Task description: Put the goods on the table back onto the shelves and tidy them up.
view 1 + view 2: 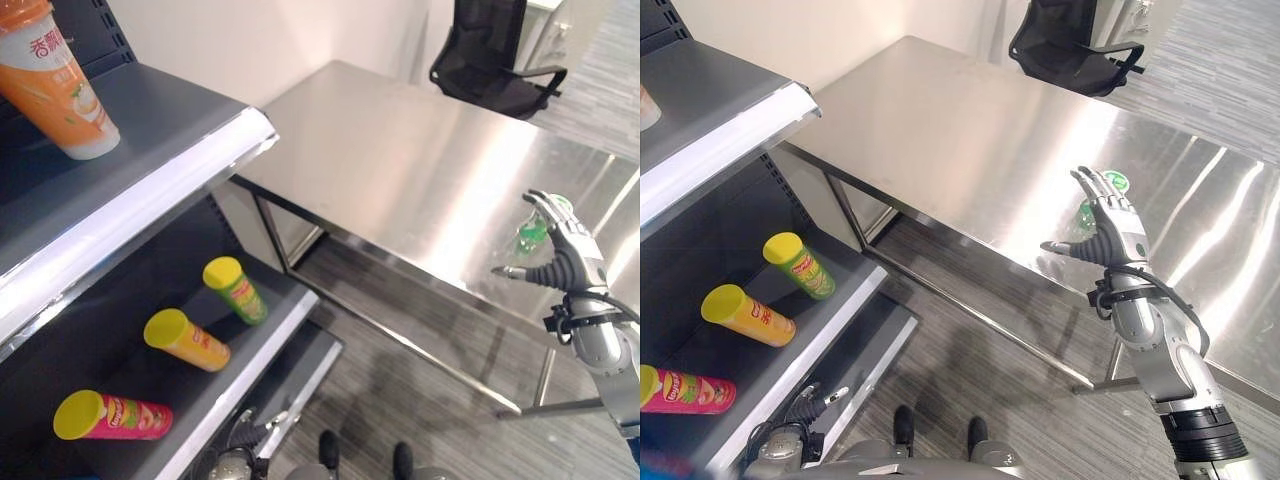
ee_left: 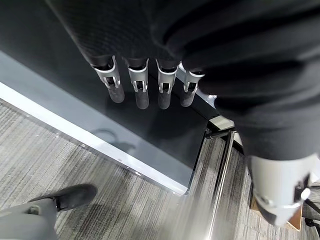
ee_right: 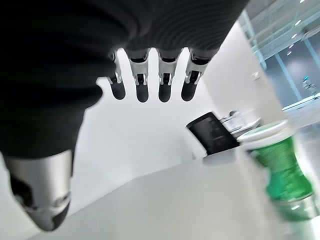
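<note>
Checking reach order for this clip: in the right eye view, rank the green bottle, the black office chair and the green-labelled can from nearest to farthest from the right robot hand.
1. Green bottle, on the table just behind the right robot hand.
2. Black office chair, beyond the table's far edge.
3. Green-labelled can, standing on the lower shelf at the robot's left.

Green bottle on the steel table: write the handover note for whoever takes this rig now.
Right hand: open, fingers straight, raised beside the green plastic bottle with a white cap, not touching it.
Left hand: open, idle, low by the dark grey shelf unit.
Done: yellow-lidded green, orange and pink tubes stand on the lower shelf; an orange-and-white cup stands on the upper shelf.
Left: the bottle stands on the stainless steel table; grasp and shelve it.
</note>
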